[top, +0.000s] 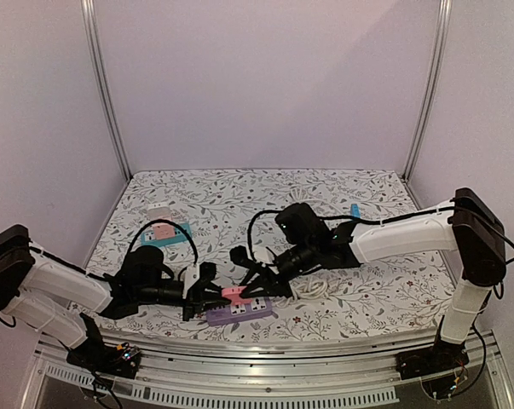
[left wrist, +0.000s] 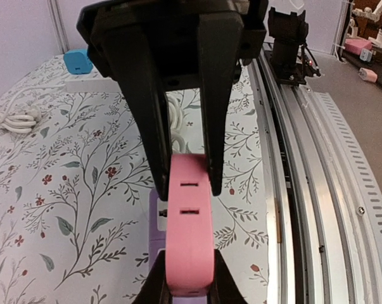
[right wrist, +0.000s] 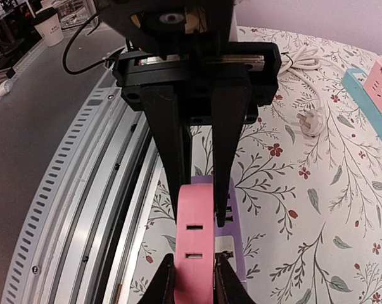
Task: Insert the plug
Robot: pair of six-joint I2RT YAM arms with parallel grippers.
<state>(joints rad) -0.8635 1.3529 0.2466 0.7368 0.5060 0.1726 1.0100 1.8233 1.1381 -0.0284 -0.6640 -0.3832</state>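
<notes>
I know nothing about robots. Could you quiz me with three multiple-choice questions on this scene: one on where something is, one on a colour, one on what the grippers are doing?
1. Where is the pink plug?
A) over the power strip at the near edge of the table
B) at the table's far edge
C) off the table

2. What colour is that power strip?
A) green
B) purple
C) yellow

3. How do the left gripper and right gripper stand?
A) both open
B) only the left shut
C) both shut on the pink plug

Answers:
1 A: the top view shows it above the strip, close to the arm bases.
2 B: purple shows beneath the plug in both wrist views.
3 C: each wrist view shows fingers pressed against the plug's sides.
</notes>
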